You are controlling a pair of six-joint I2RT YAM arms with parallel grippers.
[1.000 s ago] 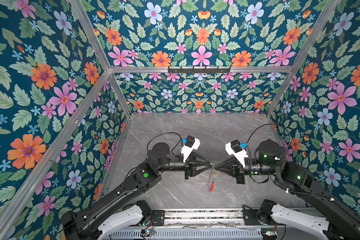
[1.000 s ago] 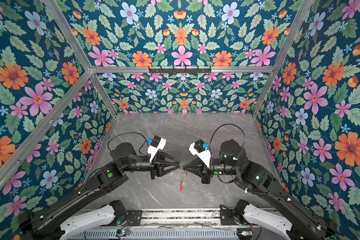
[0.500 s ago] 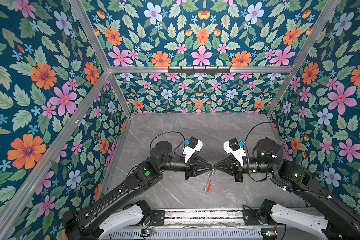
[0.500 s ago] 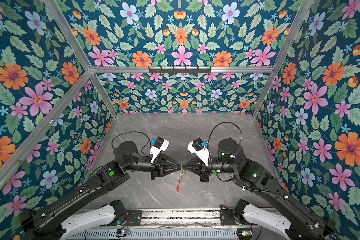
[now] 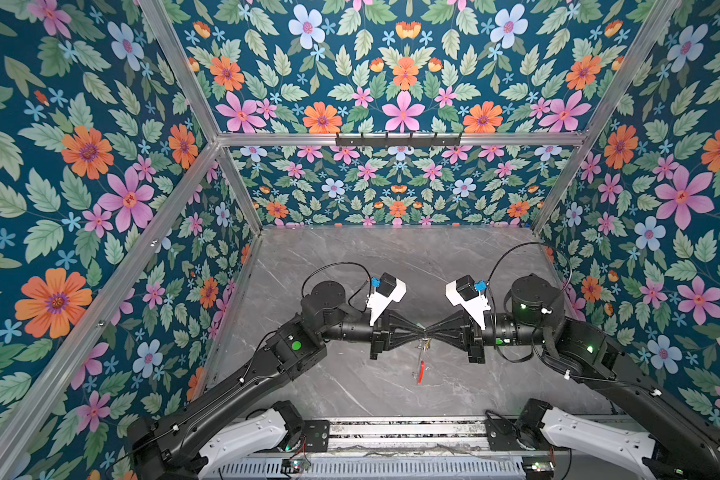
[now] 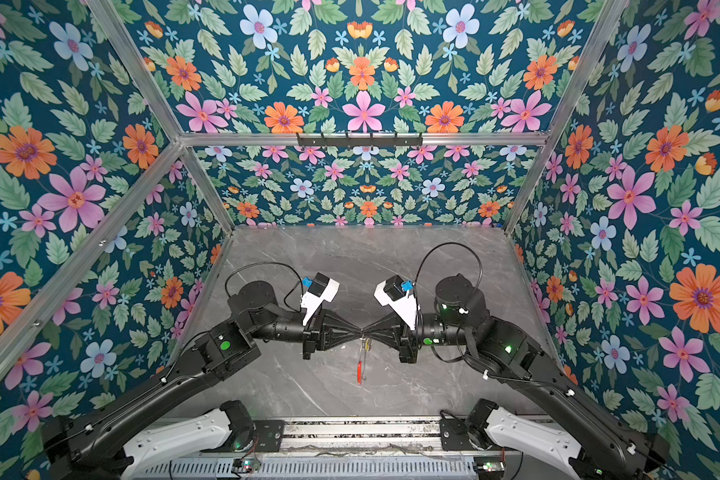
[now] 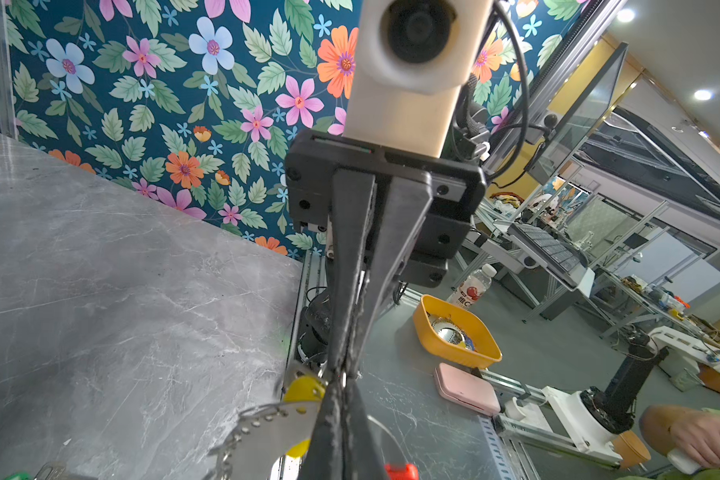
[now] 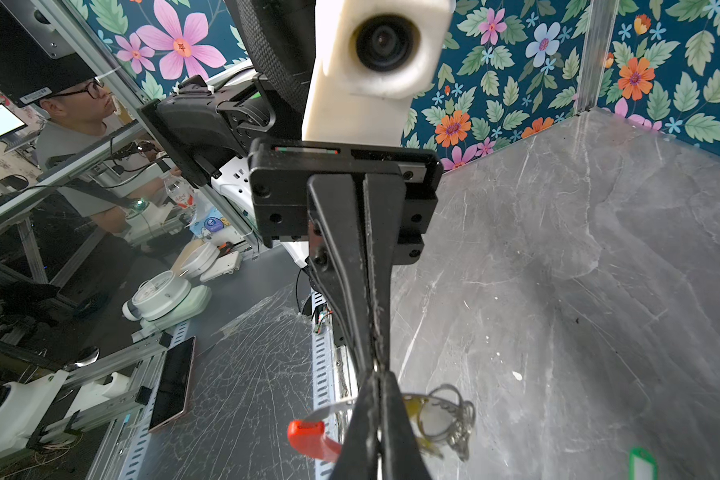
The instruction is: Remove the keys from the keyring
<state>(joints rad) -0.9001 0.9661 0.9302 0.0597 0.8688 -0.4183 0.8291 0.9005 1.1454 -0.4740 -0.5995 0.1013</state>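
In both top views my left gripper [image 5: 422, 333] and right gripper [image 5: 429, 333] meet tip to tip above the table's middle, both shut. The keyring [image 5: 420, 363] hangs edge-on beneath that spot, its red sleeve [image 6: 359, 370] lowest. In the right wrist view the hoop [image 8: 335, 409] runs into my right gripper [image 8: 376, 374], with the red sleeve [image 8: 310, 436] on one side and the yellow-tagged key [image 8: 412, 409] and small loops [image 8: 454, 417] on the other. In the left wrist view that key [image 7: 262, 432] hangs beside my left gripper [image 7: 341, 384], shut at the hoop's top. A green tag [image 8: 642, 463] lies on the table.
Floral walls and aluminium posts enclose the grey marble table [image 5: 391, 266]. A black hook rail [image 5: 398, 139] runs along the back wall. Outside the front edge sit an orange bin [image 7: 456, 332], a pink case [image 7: 466, 388] and a phone [image 8: 173, 384].
My left gripper's fingers have closed at the top of the hoop. Both arms and the hanging keyring have shifted only slightly.
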